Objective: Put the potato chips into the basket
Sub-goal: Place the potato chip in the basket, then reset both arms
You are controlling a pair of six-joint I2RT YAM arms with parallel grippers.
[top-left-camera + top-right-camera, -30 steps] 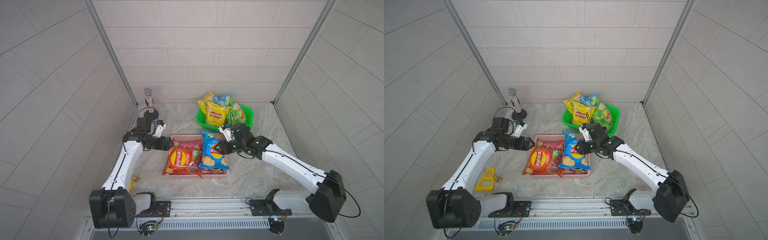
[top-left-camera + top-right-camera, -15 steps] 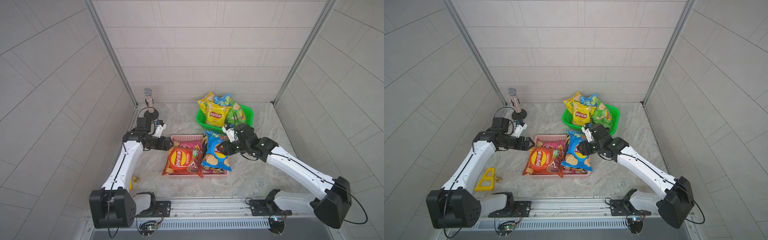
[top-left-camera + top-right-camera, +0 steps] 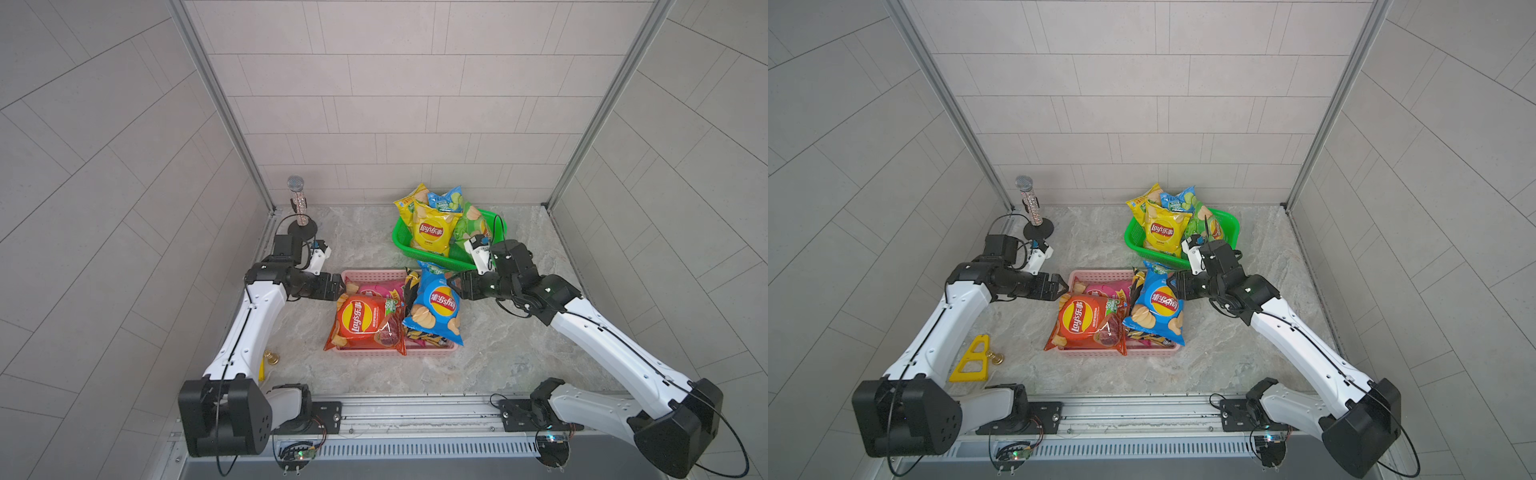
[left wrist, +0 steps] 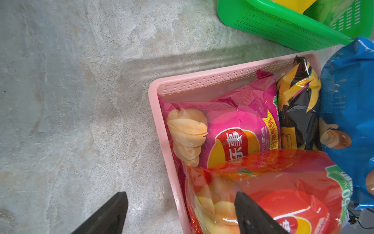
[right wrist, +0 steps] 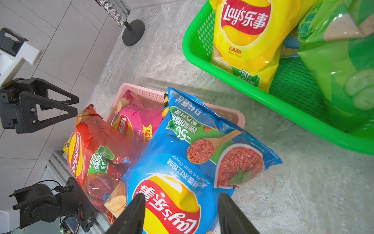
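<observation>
Now left gripper (image 3: 340,291) open, centre-left, beside pink basket (image 3: 374,274) holding red bag (image 3: 361,322), magenta bag (image 3: 380,287); right gripper (image 3: 455,286) jaws apart astride blue bag (image 3: 436,305) covering black bag (image 3: 411,286), grip unclear; green basket (image 3: 401,243) upper centre, microphone (image 3: 297,205) upper left

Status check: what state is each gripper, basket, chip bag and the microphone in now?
left gripper: open, empty, at the pink basket.
right gripper: jaws apart over the blue bag; grip unclear.
blue bag: tilted, overhanging the pink basket's rim.
pink basket: holds orange-red bag, magenta bag, black bag.
green basket: yellow bag and green bag propped inside.
microphone: upright on its stand.
</observation>
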